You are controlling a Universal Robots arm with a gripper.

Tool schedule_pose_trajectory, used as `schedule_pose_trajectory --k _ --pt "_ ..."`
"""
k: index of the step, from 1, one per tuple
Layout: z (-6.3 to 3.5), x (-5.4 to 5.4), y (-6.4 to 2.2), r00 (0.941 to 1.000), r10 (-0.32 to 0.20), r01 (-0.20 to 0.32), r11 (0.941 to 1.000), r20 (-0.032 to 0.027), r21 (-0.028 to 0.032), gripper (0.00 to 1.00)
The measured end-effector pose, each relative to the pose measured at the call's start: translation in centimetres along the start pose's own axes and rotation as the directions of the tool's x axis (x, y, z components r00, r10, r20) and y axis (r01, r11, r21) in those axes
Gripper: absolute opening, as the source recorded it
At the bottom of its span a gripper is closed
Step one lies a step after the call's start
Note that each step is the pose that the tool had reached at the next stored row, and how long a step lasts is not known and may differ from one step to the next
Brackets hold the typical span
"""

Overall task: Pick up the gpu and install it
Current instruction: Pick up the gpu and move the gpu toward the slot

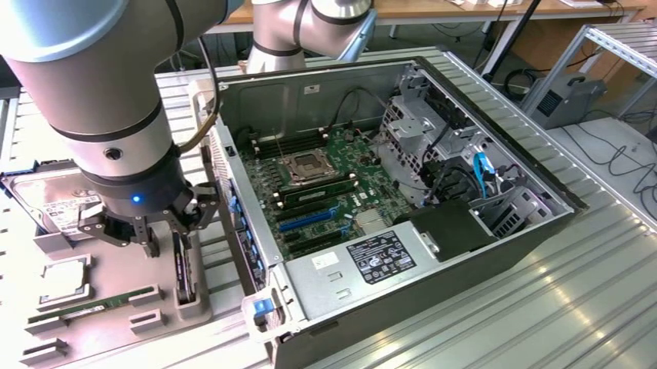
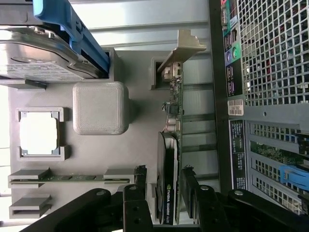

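The gpu (image 1: 184, 270) stands on edge in a slot of the grey holder tray (image 1: 113, 277), at the exterior view's left, beside the open computer case (image 1: 493, 254). In the wrist view the gpu (image 2: 169, 145) shows its black face, with the silver bracket (image 2: 186, 46) at the far end. My gripper (image 1: 169, 244) hangs directly over it. The gripper (image 2: 164, 186) is open and its black fingers (image 2: 140, 181) straddle the card, one on each side, with a small gap visible.
On the tray lie a silver hard drive (image 1: 51, 204), a CPU (image 1: 64, 280) and a green RAM stick (image 1: 88, 307). Inside the case, the motherboard (image 1: 318, 192) shows blue expansion slots (image 1: 308, 220). The case wall stands close beside the gpu.
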State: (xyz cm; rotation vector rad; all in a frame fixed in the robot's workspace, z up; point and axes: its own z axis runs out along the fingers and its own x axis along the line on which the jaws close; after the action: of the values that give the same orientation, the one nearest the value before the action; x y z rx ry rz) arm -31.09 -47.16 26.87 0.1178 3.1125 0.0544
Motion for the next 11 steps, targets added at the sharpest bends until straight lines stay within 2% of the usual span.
schedule_pose_trajectory --k 11 --pt "0.41 0.28 -0.03 1.0000 0.000 0.000 1.0000 0.0001 0.0015 0.42"
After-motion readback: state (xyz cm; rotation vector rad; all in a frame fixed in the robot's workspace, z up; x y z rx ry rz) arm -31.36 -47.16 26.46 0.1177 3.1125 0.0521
